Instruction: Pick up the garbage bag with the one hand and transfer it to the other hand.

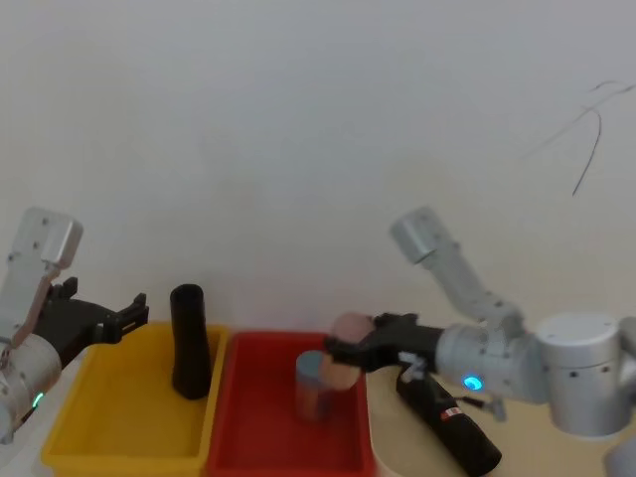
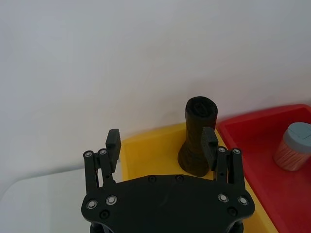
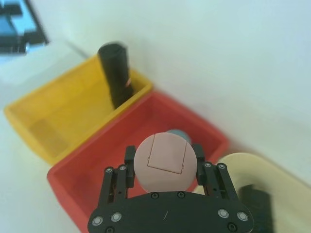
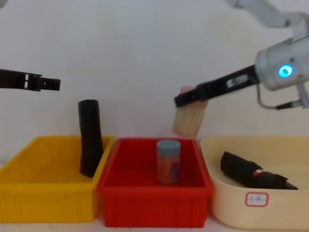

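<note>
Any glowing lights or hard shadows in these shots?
Head view: green light on the left arm, blue light on the right arm. Chest view: the blue light flares behind the right gripper holding a jar; soft lighting, no hard shadows.

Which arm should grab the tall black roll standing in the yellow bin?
Left. The left gripper is open, empty and close to the garbage bag in the yellow bin. The right gripper is shut on a jar above the red bin.
</note>
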Tool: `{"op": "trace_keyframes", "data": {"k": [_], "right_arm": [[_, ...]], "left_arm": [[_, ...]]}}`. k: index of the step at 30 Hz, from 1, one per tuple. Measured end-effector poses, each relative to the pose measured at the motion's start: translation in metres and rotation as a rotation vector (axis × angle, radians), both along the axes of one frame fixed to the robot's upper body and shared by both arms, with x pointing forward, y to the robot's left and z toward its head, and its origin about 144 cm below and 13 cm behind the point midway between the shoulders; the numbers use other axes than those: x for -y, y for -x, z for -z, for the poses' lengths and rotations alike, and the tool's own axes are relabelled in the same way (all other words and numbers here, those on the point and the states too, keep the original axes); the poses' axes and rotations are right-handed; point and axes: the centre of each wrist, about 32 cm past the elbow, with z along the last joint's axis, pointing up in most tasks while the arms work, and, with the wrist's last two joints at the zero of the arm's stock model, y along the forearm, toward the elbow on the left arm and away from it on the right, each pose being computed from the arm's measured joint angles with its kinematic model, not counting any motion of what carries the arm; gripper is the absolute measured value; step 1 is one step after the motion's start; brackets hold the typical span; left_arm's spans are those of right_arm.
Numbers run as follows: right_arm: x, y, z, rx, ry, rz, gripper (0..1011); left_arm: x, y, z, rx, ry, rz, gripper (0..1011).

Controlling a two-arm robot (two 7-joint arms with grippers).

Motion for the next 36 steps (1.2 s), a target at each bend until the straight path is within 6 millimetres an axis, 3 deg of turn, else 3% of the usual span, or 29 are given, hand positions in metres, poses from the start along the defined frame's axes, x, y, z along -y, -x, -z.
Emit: {"op": "trace_keyframes", "data": {"k": [10, 15, 25, 36], "right_arm": [[0.042, 0.018, -0.019, 0.067, -0.058, 0.131, 666], [0.059, 0.023, -0.016, 0.064, -0.066, 0.195, 666], [0.084, 0.024, 0.013, -0.011, -0.050, 0.307, 666], [0.097, 0.013, 0.050, -0.113, 0.003, 0.382, 666]], "left_arm": [[0.000, 0.000, 0.000, 0.000, 0.000, 0.000, 1002], [0.000, 0.000, 0.000, 0.000, 0.000, 0.000, 1002], [0.000, 0.000, 0.000, 0.000, 0.000, 0.000, 1002], [0.000, 0.000, 0.000, 0.000, 0.000, 0.000, 1002]]}}
